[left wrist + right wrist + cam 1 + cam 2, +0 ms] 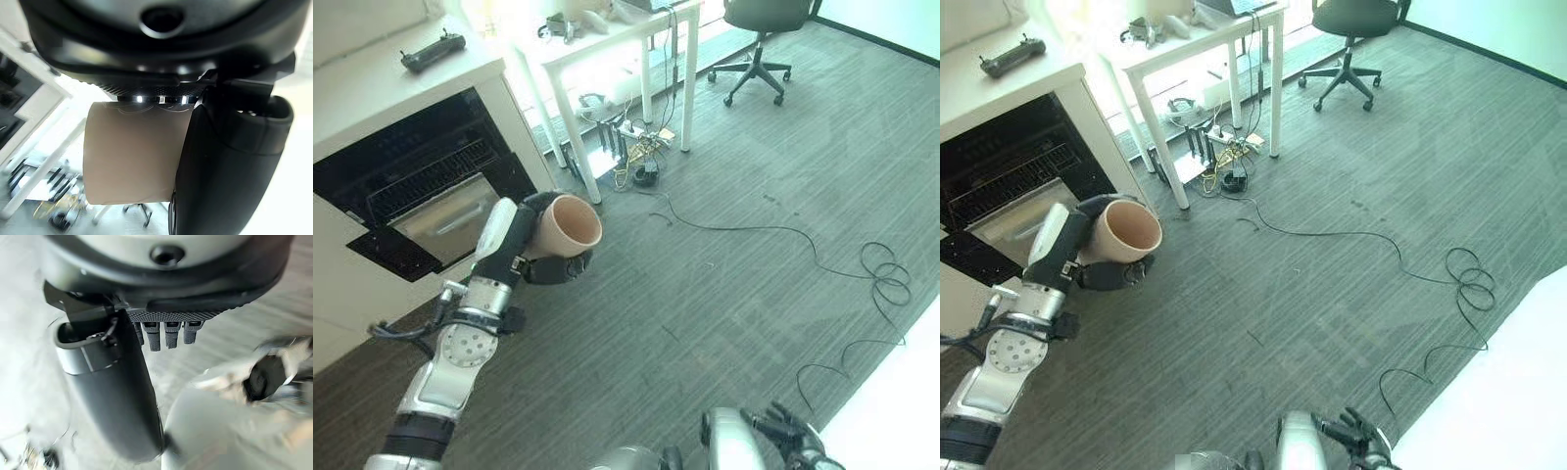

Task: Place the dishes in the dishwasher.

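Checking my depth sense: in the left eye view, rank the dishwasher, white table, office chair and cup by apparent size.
1. dishwasher
2. white table
3. office chair
4. cup, in the left hand

The cup is nearer, so it looks bigger than it is.

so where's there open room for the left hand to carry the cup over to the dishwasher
The carpet between the left hand holding the cup and the open dishwasher looks bare. Its upper rack shows no dishes. It is crowded under the white desk: plugs and cables. A cable loops further right.
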### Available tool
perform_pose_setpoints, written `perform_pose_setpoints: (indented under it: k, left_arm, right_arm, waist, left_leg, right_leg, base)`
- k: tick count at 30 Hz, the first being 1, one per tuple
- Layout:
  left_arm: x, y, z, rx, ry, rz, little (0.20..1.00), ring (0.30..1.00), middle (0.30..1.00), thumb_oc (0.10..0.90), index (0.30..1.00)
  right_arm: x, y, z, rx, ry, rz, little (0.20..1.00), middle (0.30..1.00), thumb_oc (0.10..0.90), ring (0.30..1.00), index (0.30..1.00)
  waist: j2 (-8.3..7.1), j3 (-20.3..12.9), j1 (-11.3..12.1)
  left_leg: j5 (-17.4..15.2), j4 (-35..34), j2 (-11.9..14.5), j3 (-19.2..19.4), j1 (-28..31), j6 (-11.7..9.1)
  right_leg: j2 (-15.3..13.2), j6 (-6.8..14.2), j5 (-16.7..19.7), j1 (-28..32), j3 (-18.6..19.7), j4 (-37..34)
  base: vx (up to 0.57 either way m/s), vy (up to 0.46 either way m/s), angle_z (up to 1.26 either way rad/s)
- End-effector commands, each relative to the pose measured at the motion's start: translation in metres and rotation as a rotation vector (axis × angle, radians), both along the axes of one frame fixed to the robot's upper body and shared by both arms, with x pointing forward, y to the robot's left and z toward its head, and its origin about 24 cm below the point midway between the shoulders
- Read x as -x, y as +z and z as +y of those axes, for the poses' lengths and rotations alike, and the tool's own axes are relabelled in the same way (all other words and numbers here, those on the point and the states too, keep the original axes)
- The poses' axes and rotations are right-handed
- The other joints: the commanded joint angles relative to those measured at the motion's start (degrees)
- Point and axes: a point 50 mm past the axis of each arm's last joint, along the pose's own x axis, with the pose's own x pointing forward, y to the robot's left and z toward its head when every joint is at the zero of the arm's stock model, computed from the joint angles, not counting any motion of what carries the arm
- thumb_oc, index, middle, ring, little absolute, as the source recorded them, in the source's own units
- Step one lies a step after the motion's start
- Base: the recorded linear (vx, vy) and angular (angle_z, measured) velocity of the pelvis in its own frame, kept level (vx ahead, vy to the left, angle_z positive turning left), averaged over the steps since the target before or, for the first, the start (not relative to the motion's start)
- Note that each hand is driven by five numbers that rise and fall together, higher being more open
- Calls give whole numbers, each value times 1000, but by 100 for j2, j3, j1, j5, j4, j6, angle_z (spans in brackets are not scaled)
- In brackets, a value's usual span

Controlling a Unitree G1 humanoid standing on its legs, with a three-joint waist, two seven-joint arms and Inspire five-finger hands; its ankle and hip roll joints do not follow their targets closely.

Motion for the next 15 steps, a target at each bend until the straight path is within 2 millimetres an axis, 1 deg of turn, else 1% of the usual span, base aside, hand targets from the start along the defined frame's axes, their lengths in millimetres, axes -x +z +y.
perform_pose_setpoints:
  k: [1, 2, 3, 5, 7, 9, 10, 11, 12, 13, 14, 15]
  left_arm:
    - [7, 68, 8, -17, 71, -361, 300, 300, 300, 400, 300]
    - [4, 71, 14, -28, 121, -381, 300, 300, 300, 400, 300]
    - [3, 72, 20, -28, 144, -389, 300, 300, 300, 400, 300]
    - [4, 69, 30, -27, 187, -398, 300, 300, 300, 400, 300]
    - [7, 68, 36, -7, 211, -401, 300, 300, 300, 400, 300]
    - [10, 63, 38, 7, 226, -397, 300, 300, 300, 400, 300]
    - [14, 63, 35, 22, 221, -400, 300, 300, 300, 400, 300]
    - [14, 63, 35, 24, 220, -400, 300, 300, 300, 400, 300]
    - [14, 69, 31, 35, 189, -405, 300, 300, 300, 400, 300]
    - [13, 71, 29, 39, 179, -406, 300, 300, 300, 400, 300]
    - [12, 75, 24, 47, 153, -409, 300, 300, 300, 400, 300]
    - [11, 77, 20, 55, 133, -412, 300, 300, 300, 400, 300]
  right_arm:
    - [39, -11, -8, -12, -55, 117, 900, 900, 800, 900, 900]
    - [41, -10, -12, -14, -65, 118, 900, 900, 800, 900, 900]
    - [42, -10, -13, -13, -66, 122, 900, 900, 800, 900, 900]
    - [42, -10, -14, -13, -71, 136, 900, 900, 800, 900, 900]
    - [43, -11, -14, -17, -95, 144, 900, 900, 800, 900, 900]
    - [41, -11, -14, -1, -72, 148, 900, 900, 800, 900, 900]
    - [38, -8, -19, 31, -65, 140, 900, 900, 800, 900, 900]
    - [38, -7, -20, 34, -66, 139, 900, 900, 800, 900, 900]
    - [39, -6, -25, 42, -94, 132, 900, 900, 800, 900, 900]
    - [40, -5, -27, 44, -106, 129, 900, 900, 800, 900, 900]
    - [43, -4, -31, 47, -136, 121, 900, 900, 800, 900, 900]
    - [44, -3, -34, 47, -155, 114, 900, 900, 800, 900, 900]
  waist:
    - [46, -84, 70]
    - [74, -67, -29]
    - [99, -48, -63]
    - [98, -94, -47]
    - [53, -186, -21]
    - [3, -261, 12]
    - [-153, -274, 99]
    - [-168, -258, 106]
    - [-242, -188, 118]
    - [-246, -183, 116]
    - [-281, -152, 116]
    - [-298, -144, 93]
  left_leg:
    - [-130, 437, 154, -490, -1000, -428]
    - [-281, 437, 161, -627, -882, -434]
    - [-348, 437, 193, -680, -797, -433]
    - [-377, 437, 261, -714, -709, -488]
    - [-411, 437, 321, -684, -587, -557]
    - [-443, 437, 385, -566, -381, -619]
    - [26, 500, 406, -135, -117, -782]
    - [73, 586, 409, -88, -147, -807]
    - [263, 1384, 472, 356, -657, -913]
    - [262, 1583, 534, 481, -869, -934]
    - [312, 1671, 710, 814, -1144, -970]
    - [360, 1569, 875, 1017, -1228, -1006]
  right_leg:
    - [150, 333, 608, 1312, -159, -2624]
    - [147, 426, 881, 1156, 18, -3303]
    - [139, 486, 1051, 1044, 80, -3414]
    - [202, 392, 955, 1123, 105, -3476]
    - [189, 335, 767, 1276, 87, -3476]
    - [179, 246, 574, 1438, 95, -3476]
    - [32, 169, 345, 1734, 117, -3476]
    - [17, 160, 324, 1772, 113, -3476]
    - [-75, 82, 234, 1975, 20, -3476]
    - [-92, 58, 209, 2005, -46, -3476]
    - [-175, 10, 130, 2112, -210, -3476]
    - [-238, -20, 62, 2161, -336, -3476]
  base:
    - [324, -176, 90]
    - [334, -195, 78]
    - [339, -183, 81]
    - [306, -166, 76]
    - [358, -189, 28]
    - [423, -179, 12]
    - [395, -163, 14]
    - [314, -174, 36]
    - [54, -82, 40]
    - [47, -88, 60]
    - [19, -30, 79]
    - [87, 9, 90]
